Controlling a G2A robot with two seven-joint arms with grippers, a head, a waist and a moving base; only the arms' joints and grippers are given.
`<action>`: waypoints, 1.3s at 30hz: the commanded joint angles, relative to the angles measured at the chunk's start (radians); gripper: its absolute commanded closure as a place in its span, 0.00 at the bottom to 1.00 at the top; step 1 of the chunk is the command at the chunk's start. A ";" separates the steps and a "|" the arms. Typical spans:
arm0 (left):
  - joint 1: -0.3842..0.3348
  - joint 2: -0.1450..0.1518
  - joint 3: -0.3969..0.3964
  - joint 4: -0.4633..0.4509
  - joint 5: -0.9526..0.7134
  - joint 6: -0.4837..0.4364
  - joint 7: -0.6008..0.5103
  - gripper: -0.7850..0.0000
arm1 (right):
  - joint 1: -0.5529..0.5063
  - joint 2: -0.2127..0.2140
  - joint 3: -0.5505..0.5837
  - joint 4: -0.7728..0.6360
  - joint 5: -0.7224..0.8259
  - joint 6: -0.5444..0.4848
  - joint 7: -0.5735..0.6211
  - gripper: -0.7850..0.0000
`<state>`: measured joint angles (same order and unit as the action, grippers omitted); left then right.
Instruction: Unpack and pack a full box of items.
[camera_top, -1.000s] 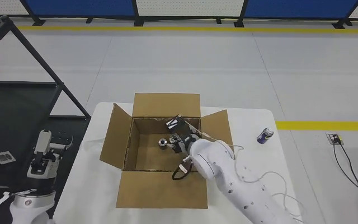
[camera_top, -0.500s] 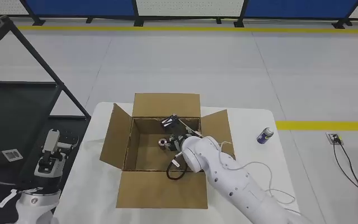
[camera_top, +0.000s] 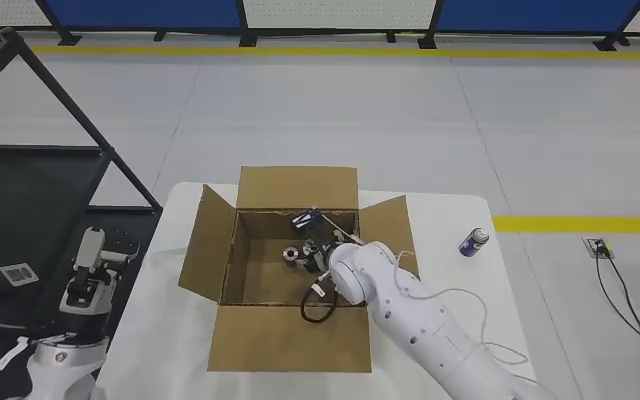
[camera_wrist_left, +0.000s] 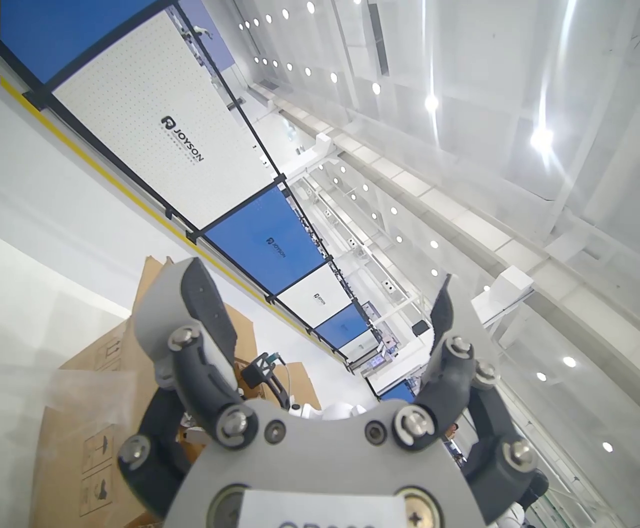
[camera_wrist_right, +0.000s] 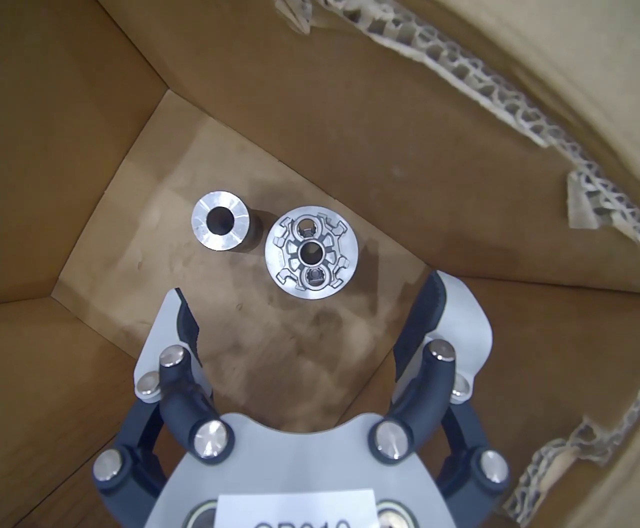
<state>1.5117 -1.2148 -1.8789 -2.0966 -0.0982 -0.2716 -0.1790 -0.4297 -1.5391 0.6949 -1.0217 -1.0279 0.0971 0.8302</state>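
- I've nudged the right gripper (camera_wrist_right: 307, 300) slightly toward the left wall of the box (camera_top: 205, 250).
- My left gripper (camera_wrist_left: 320, 295) has drifted a touch nearer the table (camera_top: 150, 325).

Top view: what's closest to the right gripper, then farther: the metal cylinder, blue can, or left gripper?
1. Metal cylinder, in the box beside the right gripper.
2. Blue can, on the table, robot's right.
3. Left gripper, beyond the table's left edge.

matt corrugated cardboard box (camera_wrist_right: 350, 115), shiny metal parts (camera_wrist_right: 311, 252)

Open cardboard box (camera_top: 290, 345), flaps splayed, metal bushing (camera_wrist_right: 220, 227) just beside round metal disc (camera_wrist_right: 311, 252) on its floor
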 joint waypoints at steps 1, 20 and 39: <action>0.004 -0.001 -0.002 0.001 -0.002 0.001 0.008 0.00 | 0.018 -0.013 -0.011 0.041 0.013 -0.010 -0.002 0.00; 0.009 -0.004 -0.014 0.008 -0.003 0.000 0.026 0.00 | 0.154 -0.149 -0.084 0.397 0.100 -0.046 -0.077 0.22; -0.007 -0.004 -0.012 0.019 0.001 0.008 0.021 0.00 | 0.191 -0.185 -0.067 0.491 0.080 -0.156 -0.125 1.00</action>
<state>1.5052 -1.2190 -1.8924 -2.0782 -0.0960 -0.2639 -0.1578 -0.2364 -1.7275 0.6243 -0.5256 -0.9440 -0.0522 0.7057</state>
